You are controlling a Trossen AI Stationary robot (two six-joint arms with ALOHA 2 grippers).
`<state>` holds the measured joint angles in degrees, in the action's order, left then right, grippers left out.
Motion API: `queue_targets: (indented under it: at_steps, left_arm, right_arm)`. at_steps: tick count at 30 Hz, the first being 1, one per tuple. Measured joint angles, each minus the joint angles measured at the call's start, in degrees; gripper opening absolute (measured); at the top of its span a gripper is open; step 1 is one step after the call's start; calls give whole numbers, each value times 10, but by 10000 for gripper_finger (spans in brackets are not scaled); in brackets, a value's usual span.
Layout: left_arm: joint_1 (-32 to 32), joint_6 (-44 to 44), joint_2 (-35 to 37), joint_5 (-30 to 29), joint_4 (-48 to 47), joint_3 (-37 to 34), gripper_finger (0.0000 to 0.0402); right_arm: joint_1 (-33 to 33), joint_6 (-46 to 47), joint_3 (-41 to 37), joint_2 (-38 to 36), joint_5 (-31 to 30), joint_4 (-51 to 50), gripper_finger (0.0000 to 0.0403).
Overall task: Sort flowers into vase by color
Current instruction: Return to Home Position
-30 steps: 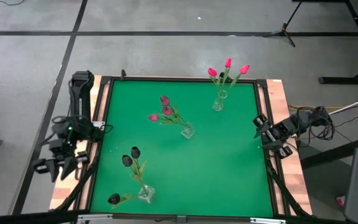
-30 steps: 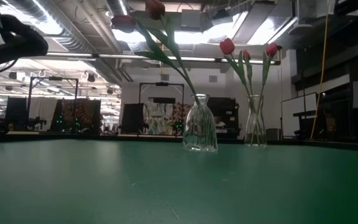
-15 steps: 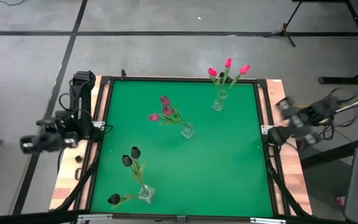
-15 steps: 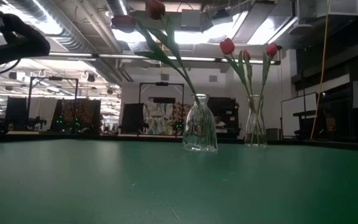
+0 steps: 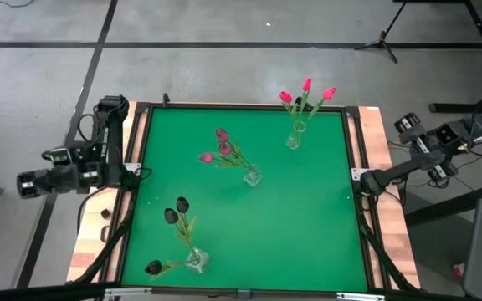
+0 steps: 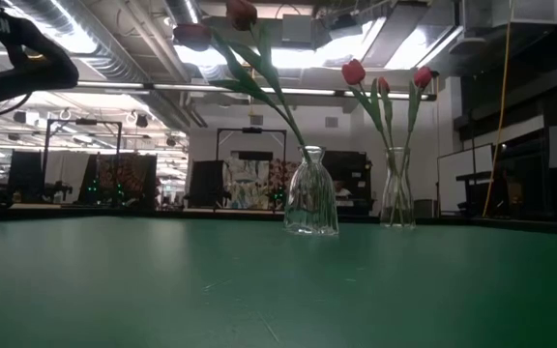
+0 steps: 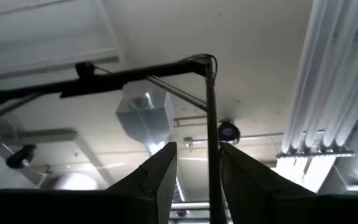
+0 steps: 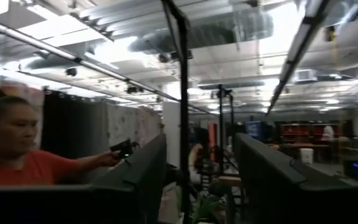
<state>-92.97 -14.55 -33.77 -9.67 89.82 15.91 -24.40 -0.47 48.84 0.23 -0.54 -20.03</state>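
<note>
Three clear vases stand on the green table [image 5: 308,234]. The far right vase [image 5: 294,138] holds three bright pink-red tulips [image 5: 306,90]. The centre vase [image 5: 253,176] holds three mauve-pink tulips [image 5: 222,147] that lean left. The near left vase [image 5: 196,262] holds near-black tulips [image 5: 174,211]. In the low view the centre vase [image 6: 310,193] and the pink-red tulips' vase [image 6: 397,188] show. My left gripper [image 5: 28,182] is open, off the table's left side, its fingers facing the ceiling [image 7: 197,180]. My right gripper [image 5: 408,125] is open, beyond the table's right edge [image 8: 201,180].
Wooden strips [image 5: 385,150] border the table on its left and right. A person in an orange top [image 8: 17,162] shows in the room behind, in the right wrist view. A stand's legs [image 5: 383,42] are on the floor past the far edge.
Both arms have swung outward and up, away from the table. The left gripper has moved farther left of the table and tipped upward. The right gripper has left the right table edge, going right and toward the far side, and tipped up. Vases and flowers have stayed put.
</note>
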Motion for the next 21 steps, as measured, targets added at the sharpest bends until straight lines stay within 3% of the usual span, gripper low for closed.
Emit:
queue_targets:
  at_steps: [4,9,14,16,18,21]
  left_arm:
    - [9,45,-1,24,0,-26,118]
    - [2,70,0,-51,-72,60,118]
    - [4,83,-2,-50,-462,239,118]
    - [1,58,-2,-10,-626,317,118]
    - [3,32,-1,47,-740,378,118]
    - [6,20,-1,58,-868,458,118]
  right_arm:
    - [0,1,-9,0,26,9,189]
    - [0,1,-9,0,13,40,189]
    - [0,3,-9,0,16,12,189]
    - [0,-4,-9,0,16,8,189]
    - [0,-10,-9,0,16,2,189]
    - [0,1,-1,0,17,-4,189]
